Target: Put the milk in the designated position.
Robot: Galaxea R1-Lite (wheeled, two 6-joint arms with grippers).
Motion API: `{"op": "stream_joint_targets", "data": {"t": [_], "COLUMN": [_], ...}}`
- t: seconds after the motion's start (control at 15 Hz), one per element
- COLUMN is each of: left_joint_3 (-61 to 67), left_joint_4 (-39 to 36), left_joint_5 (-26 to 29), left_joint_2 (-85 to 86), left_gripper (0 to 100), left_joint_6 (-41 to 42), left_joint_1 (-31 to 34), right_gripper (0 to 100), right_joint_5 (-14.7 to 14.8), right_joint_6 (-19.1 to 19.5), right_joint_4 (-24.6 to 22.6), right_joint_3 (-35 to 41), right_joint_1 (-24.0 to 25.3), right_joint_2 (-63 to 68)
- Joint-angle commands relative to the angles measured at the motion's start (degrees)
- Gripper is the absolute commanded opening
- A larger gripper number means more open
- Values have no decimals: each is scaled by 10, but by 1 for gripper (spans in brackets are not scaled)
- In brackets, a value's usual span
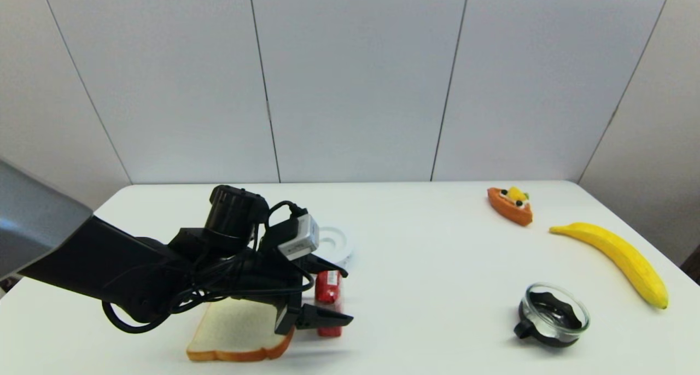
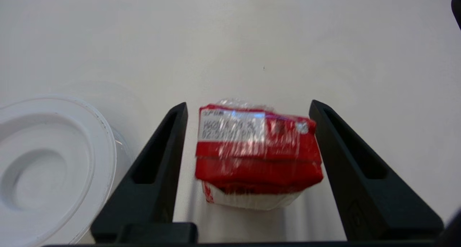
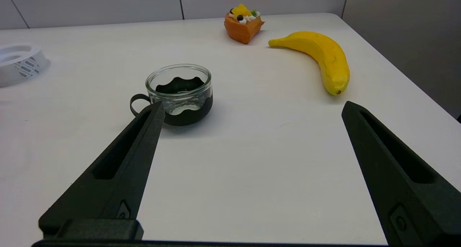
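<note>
The milk is a small red carton with a white label, wrapped in shiny film, resting on the white table just right of the bread slice. My left gripper is open and straddles it, one black finger on each side. In the left wrist view the milk sits between the fingers with a narrow gap on both sides, and the left gripper is not touching it. My right gripper is open and holds nothing, low over the table near the front right, out of the head view.
A bread slice lies under the left wrist. A round white dish sits just behind the milk. A glass cup in a black holder, a banana and an orange fruit tart occupy the right side.
</note>
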State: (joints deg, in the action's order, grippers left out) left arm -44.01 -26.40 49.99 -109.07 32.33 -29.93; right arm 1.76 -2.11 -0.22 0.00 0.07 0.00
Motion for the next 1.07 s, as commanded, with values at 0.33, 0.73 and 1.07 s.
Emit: {"op": "stream_joint_targets", "data": {"t": [0.33,0.73,1.07], "left_joint_3": [0,-13,-25], "left_joint_4": [1,16,87], "left_joint_5": [3,3,-20], "left_joint_2": [22,86,217], "left_gripper": [100,100,100], "left_joint_6": [-6,-51,-117], "left_joint_1": [0,1,4], "right_gripper": [100,100,100], "right_joint_5": [0,0,0], "right_joint_6": [0,0,0], "right_joint_4": [0,0,0], "right_joint_3": [0,0,0], "right_joint_1": [0,0,0], "right_joint_2": [0,0,0]}}
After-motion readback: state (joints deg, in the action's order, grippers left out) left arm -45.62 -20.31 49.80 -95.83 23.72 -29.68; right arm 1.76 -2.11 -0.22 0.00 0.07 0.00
